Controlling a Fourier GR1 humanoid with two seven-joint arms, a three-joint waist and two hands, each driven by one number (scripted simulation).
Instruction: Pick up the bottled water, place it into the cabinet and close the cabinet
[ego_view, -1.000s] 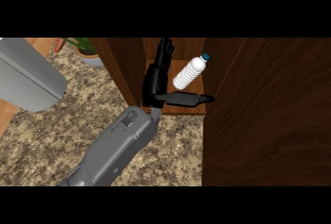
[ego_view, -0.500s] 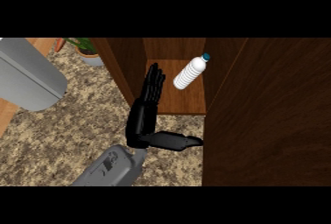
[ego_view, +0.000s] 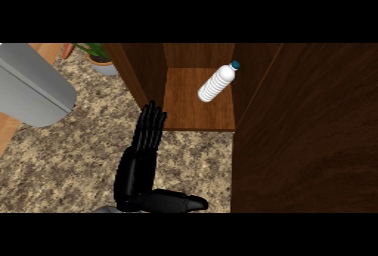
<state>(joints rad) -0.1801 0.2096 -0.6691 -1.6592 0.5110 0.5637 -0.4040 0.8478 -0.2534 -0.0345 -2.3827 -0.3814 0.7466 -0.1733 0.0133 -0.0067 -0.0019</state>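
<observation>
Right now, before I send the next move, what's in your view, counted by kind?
Bottled water: 1, inside the cabinet
Cabinet: 1, door open
Potted plant: 1, far left corner
Large grey object: 1, at the left; I cannot tell what it is
Left hand: 1, fingers straight, over the counter
Total: 5

We see bottled water (ego_view: 216, 84) inside cabinet (ego_view: 136, 75), resting on lighter wood shelf (ego_view: 193, 114). Bottle white, ribbed body, teal cap (ego_view: 235, 64). Pose diagonal: cap toward back right, base toward front left. We can't tell if it's lying flat or leaning. Sits in right half of shelf, near right inner wall; contact unclear. Cabinet dark brown wood, compartment standing open.
</observation>
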